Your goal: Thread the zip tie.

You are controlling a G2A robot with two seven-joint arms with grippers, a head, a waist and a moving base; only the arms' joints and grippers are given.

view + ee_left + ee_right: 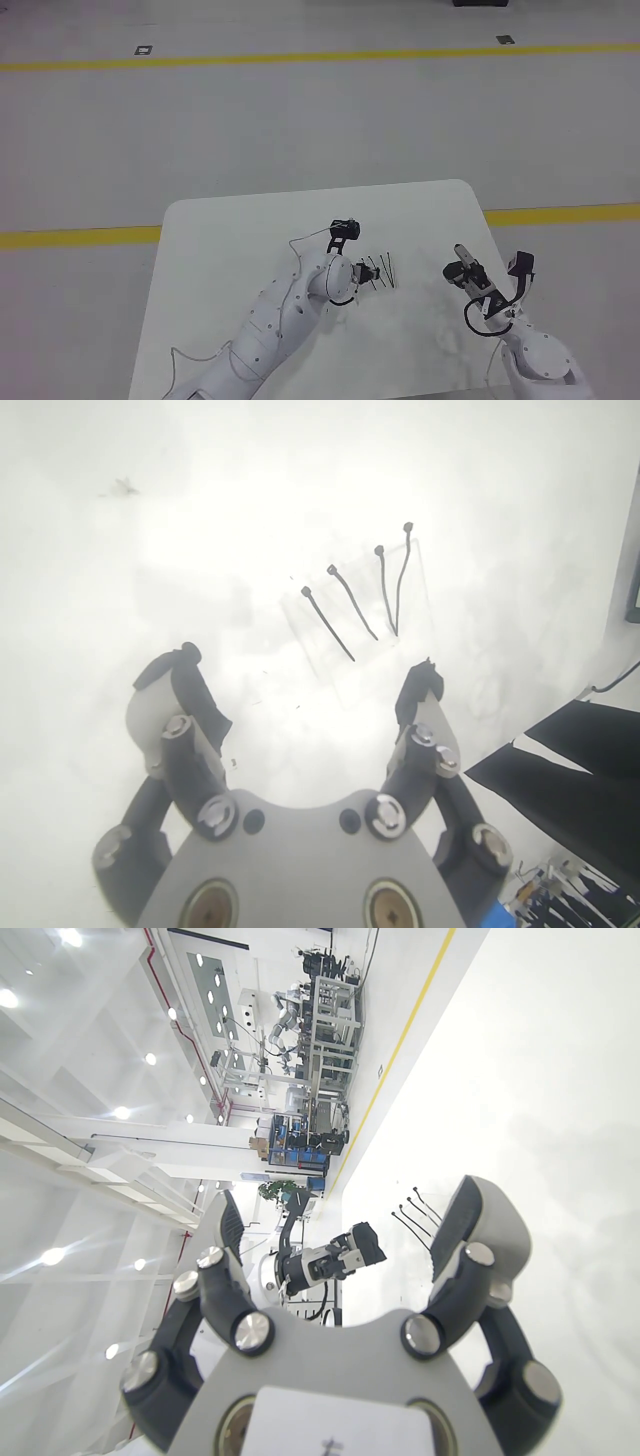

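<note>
Now left gripper [306, 660] wide near zip ties [353, 604], maybe on sheet [415, 592]; right gripper [347, 1190] wide.

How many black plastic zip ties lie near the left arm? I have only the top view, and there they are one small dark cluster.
Observer: Four black plastic zip ties, as the left wrist view shows. They lie side by side, with their heads pointing away from the left end effector.
Operator: Does that end effector hold one of them?
Observer: No. Its fingers are open, and no tie is between them.
Operator: And the other arm?
Observer: The right end effector is also open, with nothing between its fingers; it is apart from the ties.
</note>
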